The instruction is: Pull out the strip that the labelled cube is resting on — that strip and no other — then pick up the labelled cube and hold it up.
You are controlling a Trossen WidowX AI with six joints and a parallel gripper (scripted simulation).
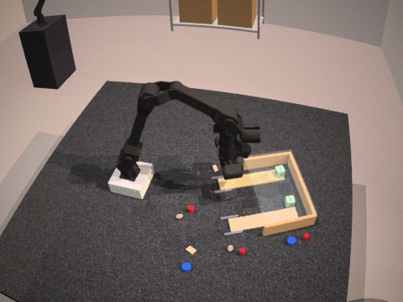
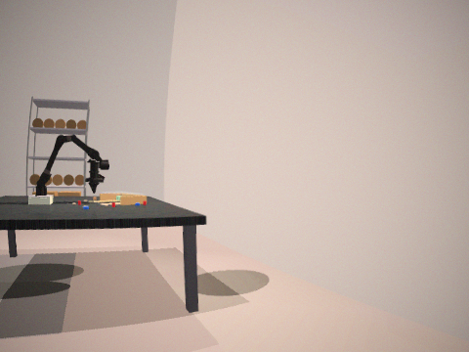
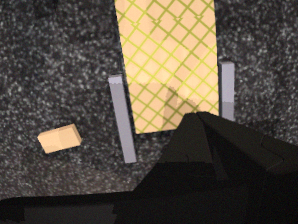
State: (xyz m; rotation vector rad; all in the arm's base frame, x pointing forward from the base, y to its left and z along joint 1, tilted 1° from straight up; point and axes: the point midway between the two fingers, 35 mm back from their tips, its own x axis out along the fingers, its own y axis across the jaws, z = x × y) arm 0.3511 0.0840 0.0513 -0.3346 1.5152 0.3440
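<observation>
My gripper (image 1: 232,171) (image 2: 94,191) (image 3: 195,123) is shut and empty, above the outer end of the patterned strip (image 1: 252,179) (image 3: 165,45). In the wrist view its tips cover part of that end. A pale green lettered cube (image 1: 280,171) rests on this strip's inner end in the top view. A second green lettered cube (image 1: 290,201) sits inside the wooden frame (image 1: 290,225), beside the plain strip (image 1: 252,220) and not on it. The letters are too small to read surely. Both strips stick out of the frame's open side.
Grey rails (image 3: 122,120) (image 3: 227,92) flank the patterned strip's outer end. A small tan block (image 1: 215,168) (image 3: 60,139) lies near it. Red cylinders (image 1: 191,209) (image 1: 242,252), blue discs (image 1: 186,267) (image 1: 291,241) and tan pebbles lie outside the frame. A see-through sheet shows between the strips.
</observation>
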